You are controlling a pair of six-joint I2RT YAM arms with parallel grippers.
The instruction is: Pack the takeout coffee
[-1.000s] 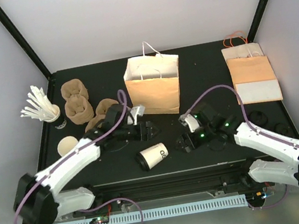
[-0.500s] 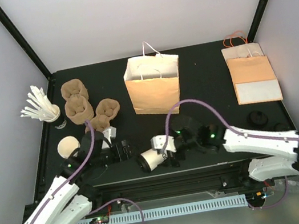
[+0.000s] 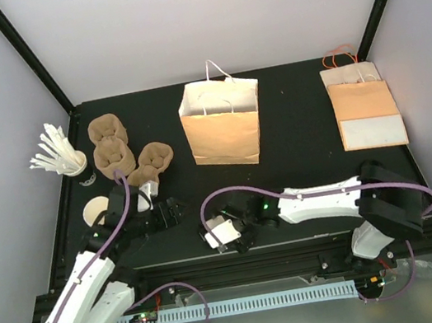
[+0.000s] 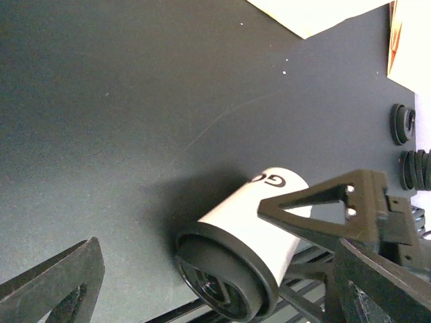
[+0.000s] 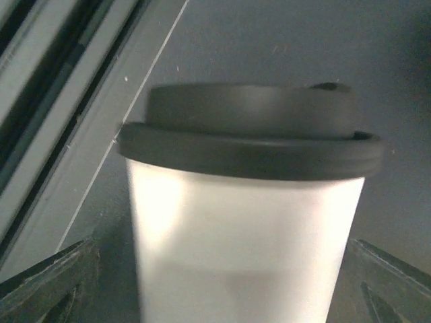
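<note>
Step in hand: the grasp. The takeout coffee (image 5: 246,222) lies on its side near the tabletop (image 3: 300,113) front edge. The right pincer (image 3: 232,227) straddles it, jaws wide, not yet clamped. The left pincer (image 3: 167,214) is open, empty, nearby. Next: clamp the cup body, right it, carry it to the standing paper bag (image 3: 222,123). Counts: one lidded coffee, one upright bag, two pulp carriers (image 3: 112,156), one stirrer cup (image 3: 74,165).

Looks like a robotics lab booth: black desk (image 3: 301,121), plain white walls (image 3: 200,22), black frame posts (image 3: 28,56), slotted cable duct (image 3: 241,303).
</note>
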